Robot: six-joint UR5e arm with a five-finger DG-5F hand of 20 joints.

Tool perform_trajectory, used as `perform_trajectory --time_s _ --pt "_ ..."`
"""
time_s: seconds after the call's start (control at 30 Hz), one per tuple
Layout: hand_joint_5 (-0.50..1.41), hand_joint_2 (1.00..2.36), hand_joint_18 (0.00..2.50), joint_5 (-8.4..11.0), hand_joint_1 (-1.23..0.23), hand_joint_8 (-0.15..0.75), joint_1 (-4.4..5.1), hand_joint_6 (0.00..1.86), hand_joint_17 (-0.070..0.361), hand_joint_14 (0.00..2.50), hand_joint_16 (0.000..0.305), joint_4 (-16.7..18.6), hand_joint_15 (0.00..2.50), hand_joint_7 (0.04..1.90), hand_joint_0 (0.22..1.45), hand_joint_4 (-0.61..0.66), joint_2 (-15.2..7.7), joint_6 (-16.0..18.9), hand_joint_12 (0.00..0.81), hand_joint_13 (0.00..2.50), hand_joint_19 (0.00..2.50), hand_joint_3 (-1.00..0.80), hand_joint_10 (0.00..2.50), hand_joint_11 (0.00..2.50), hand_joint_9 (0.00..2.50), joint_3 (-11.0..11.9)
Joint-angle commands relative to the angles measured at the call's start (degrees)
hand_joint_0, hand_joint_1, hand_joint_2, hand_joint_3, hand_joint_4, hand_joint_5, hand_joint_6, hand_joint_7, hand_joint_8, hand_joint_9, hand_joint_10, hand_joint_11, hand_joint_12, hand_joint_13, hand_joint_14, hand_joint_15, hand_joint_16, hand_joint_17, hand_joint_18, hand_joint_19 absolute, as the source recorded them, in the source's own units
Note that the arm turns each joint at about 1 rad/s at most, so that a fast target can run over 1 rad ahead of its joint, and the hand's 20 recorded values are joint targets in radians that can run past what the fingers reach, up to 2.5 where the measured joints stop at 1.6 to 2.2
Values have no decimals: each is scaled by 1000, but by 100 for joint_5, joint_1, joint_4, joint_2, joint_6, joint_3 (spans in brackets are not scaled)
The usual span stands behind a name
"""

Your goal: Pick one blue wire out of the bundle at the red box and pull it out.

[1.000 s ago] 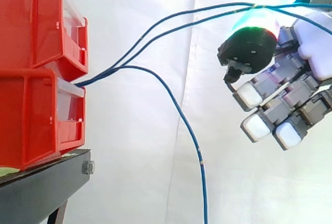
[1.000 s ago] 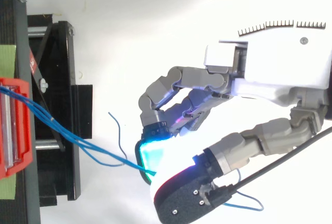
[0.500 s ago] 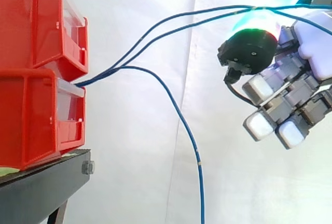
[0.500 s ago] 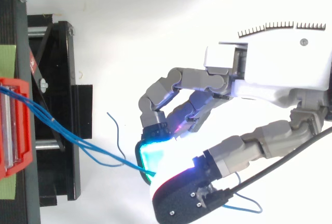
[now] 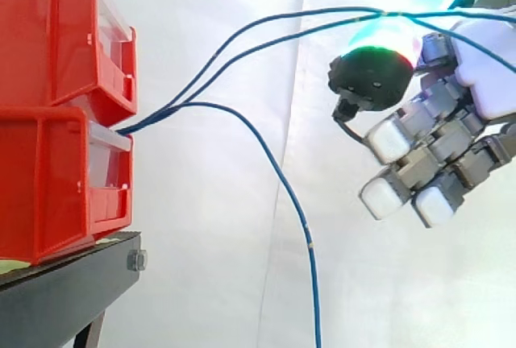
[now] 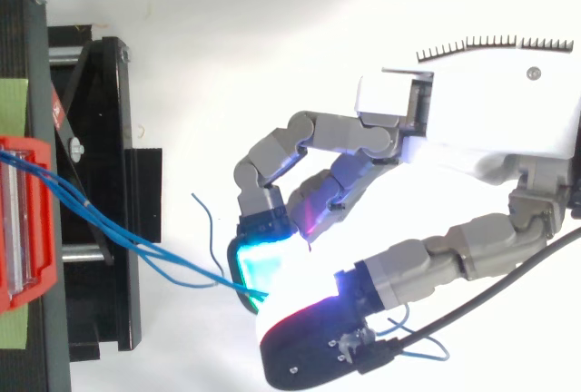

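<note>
Seen from the side, level and close, facing the white curtain [image 5: 210, 243]. Seen from above too, looking down. Shared: red bins [image 5: 56, 122], blue wires [image 5: 242, 38], hand [image 5: 476, 82].

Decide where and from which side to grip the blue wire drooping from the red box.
Grip the drooping wire on its middle stretch, from the right, pinching across it: there it hangs free, apart from the two upper wires in the hand.

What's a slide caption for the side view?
Hand pinches two thin blue wires from the stacked red plastic bins; a third wire hangs loose.
</note>
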Motion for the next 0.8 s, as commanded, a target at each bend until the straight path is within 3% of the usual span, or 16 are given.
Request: perform_trajectory --time_s 0.0,0.3,0.5,0.77 --pt "-87 1335 553 307 -800 278 26 901 147 9 65 58 286 1250 518 -295 -1 -675 455 513 406 24 4 164 760 6" --pt "-84 1388 424 342 -820 253 35 892 148 6 66 146 178 1241 503 -308 -1 -1642 448 357 305 -5 0 0 485 -3" --pt "-86 1336 385 342 -841 242 35 881 147 5 65 146 156 1285 511 -299 -1 -1826 439 320 280 1 0 0 432 -3" --pt "-86 1278 446 324 -860 257 35 878 146 5 65 198 179 1314 527 -279 -9 -1826 446 381 304 24 0 0 499 -3"
